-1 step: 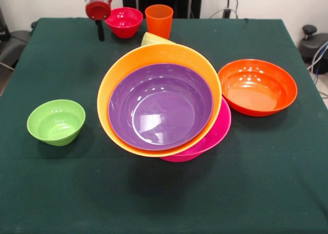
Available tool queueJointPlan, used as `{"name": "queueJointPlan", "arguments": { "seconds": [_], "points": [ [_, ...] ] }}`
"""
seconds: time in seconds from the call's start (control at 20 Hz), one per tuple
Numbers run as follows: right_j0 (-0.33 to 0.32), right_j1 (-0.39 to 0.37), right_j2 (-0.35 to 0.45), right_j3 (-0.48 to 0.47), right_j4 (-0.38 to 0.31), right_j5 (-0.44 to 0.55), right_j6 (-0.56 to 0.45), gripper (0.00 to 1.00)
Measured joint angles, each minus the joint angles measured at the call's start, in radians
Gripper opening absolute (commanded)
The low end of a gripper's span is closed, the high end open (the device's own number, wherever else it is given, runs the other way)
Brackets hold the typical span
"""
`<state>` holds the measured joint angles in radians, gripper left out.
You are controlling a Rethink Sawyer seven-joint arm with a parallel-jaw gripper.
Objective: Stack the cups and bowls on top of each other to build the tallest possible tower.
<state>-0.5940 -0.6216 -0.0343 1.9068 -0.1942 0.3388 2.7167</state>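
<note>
Tower (164, 108) leans mid-tabletop: purple bowl (160, 106) nested in yellow-orange bowl (114, 85), pink bowl (218, 134) beneath. Orange-red bowl (257, 87) sits right. Likely light, glossy, slippery; pinch by the rim. Gripper (99, 11) at the back, left of centre, jaws' state cannot be told.

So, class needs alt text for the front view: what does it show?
A tilted tower fills the middle of a green table: purple bowl nested in a yellow-orange bowl over a pink bowl. Around it sit a small green bowl, orange-red bowl, red bowl, orange cup and the gripper.
</note>
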Motion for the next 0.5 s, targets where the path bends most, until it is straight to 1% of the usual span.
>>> {"name": "queueJointPlan", "arguments": {
  "seconds": [0.15, 0.2, 0.35, 0.5],
  "points": [
    [0.027, 0.000, -0.013, 0.002, 0.017, 0.000, 0.000, 1.00],
    [0.051, 0.000, -0.023, 0.006, 0.036, 0.000, 0.000, 1.00],
    [0.089, 0.000, -0.038, 0.015, 0.077, 0.000, 0.000, 1.00],
    [0.141, 0.000, -0.058, 0.029, 0.137, 0.000, 0.000, 1.00]
  ]
}}
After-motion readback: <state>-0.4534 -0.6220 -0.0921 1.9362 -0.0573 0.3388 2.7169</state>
